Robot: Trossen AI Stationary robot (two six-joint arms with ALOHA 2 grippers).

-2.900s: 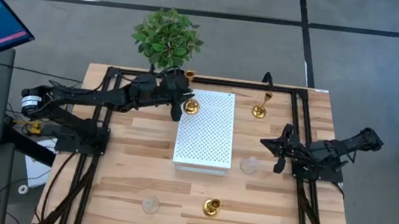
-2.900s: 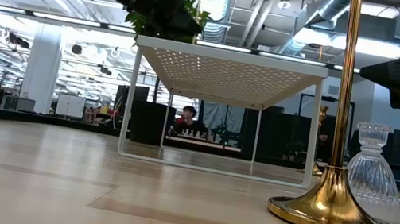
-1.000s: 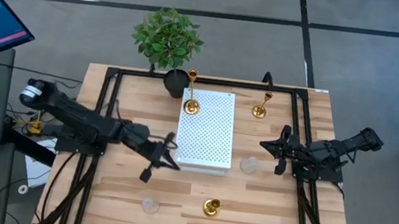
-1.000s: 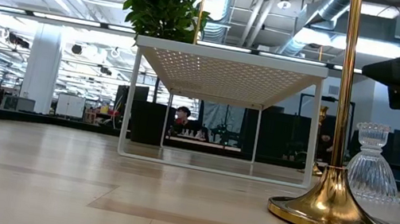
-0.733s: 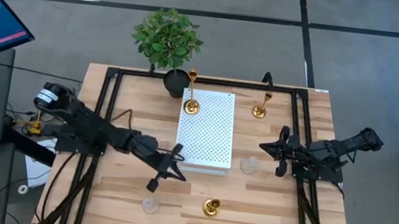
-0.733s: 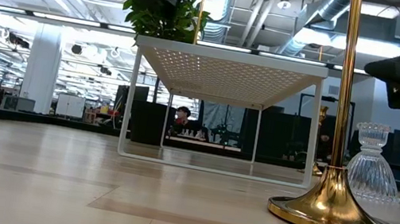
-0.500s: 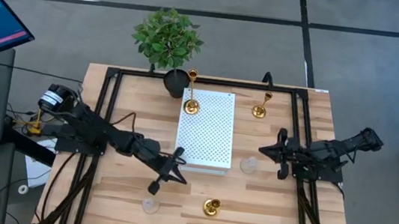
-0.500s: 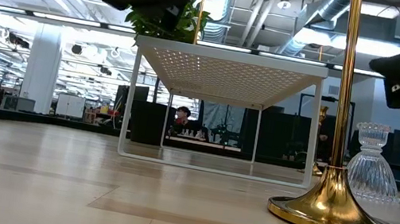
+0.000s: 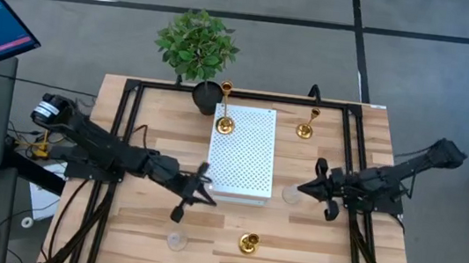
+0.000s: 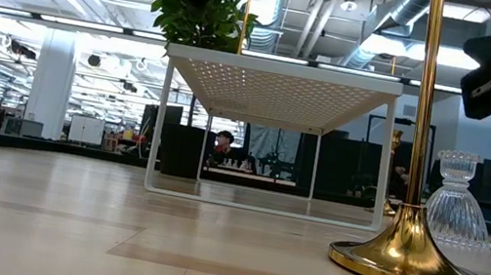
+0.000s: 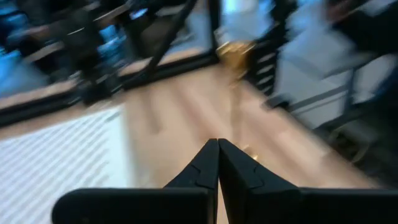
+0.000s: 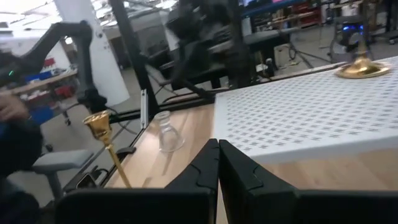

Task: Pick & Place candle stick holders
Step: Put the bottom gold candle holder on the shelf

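A tall gold holder (image 9: 224, 125) stands by its round base on the far left corner of the white perforated board (image 9: 245, 155). A shorter gold one (image 9: 305, 131) stands on the table right of the board. A third gold one (image 9: 248, 242) stands near the front edge, large in the low view (image 10: 415, 253). One clear glass holder (image 9: 292, 194) stands right of the board, another (image 9: 176, 240) at the front left. My left gripper (image 9: 203, 187) is shut and empty above the table by the board's near left corner. My right gripper (image 9: 306, 190) is shut and empty just right of the glass holder.
A green plant in a black pot (image 9: 197, 52) stands at the table's far edge behind the board. Black frame rails (image 9: 127, 137) run along the left, far and right sides. Bare wood lies between the board and the front edge.
My right gripper has gone toward the table's left and a little toward the near edge, closing in on the glass holder beside the board. My left gripper has swung toward the near edge and come partly back, staying by the board's near left corner. No holder has moved.
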